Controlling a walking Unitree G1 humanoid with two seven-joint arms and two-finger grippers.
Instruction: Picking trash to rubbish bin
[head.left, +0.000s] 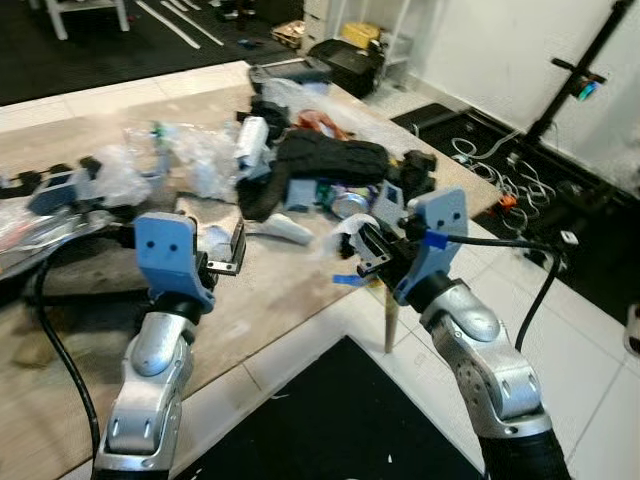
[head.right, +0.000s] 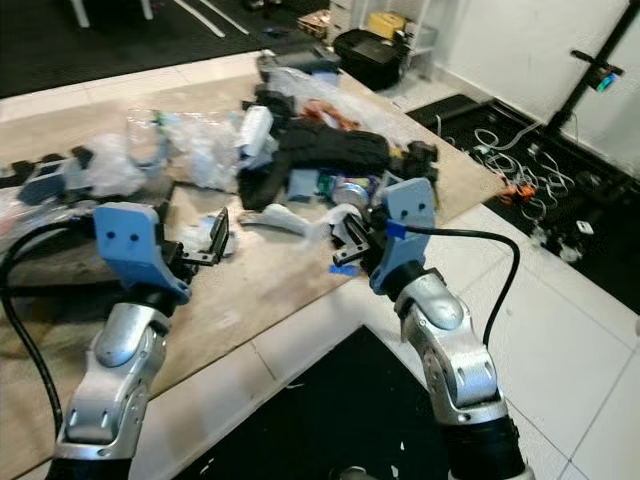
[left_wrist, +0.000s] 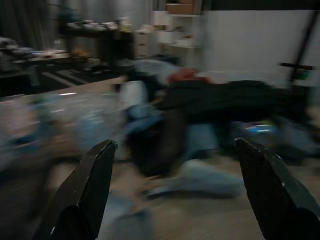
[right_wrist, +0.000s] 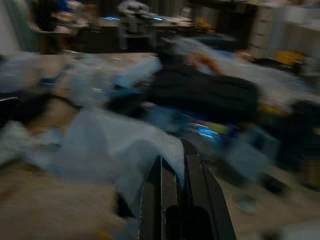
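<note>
A heap of trash covers the far half of the wooden table (head.left: 270, 300): a black cloth (head.left: 330, 160), a white bottle (head.left: 252, 140), clear plastic bags (head.left: 195, 155), a can (head.left: 350, 203) and a white scrap (head.left: 285, 228). My right gripper (head.left: 362, 245) hovers at the table's right edge, shut on a pale crumpled plastic wrapper (right_wrist: 125, 150) that hangs from its fingers (right_wrist: 192, 170). Over the table's near middle, my left gripper (head.left: 236, 248) is open and holds nothing, pointing at the heap; its fingers (left_wrist: 95, 190) stand wide apart. Both wrist views are blurred.
The table's near edge runs diagonally, with a wooden leg (head.left: 390, 325) under its right corner. A black mat (head.left: 340, 420) lies on the white tiles below. Cables (head.left: 490, 165) and a black stand (head.left: 580, 75) are on the right. A black bag (head.left: 350, 60) sits behind the table.
</note>
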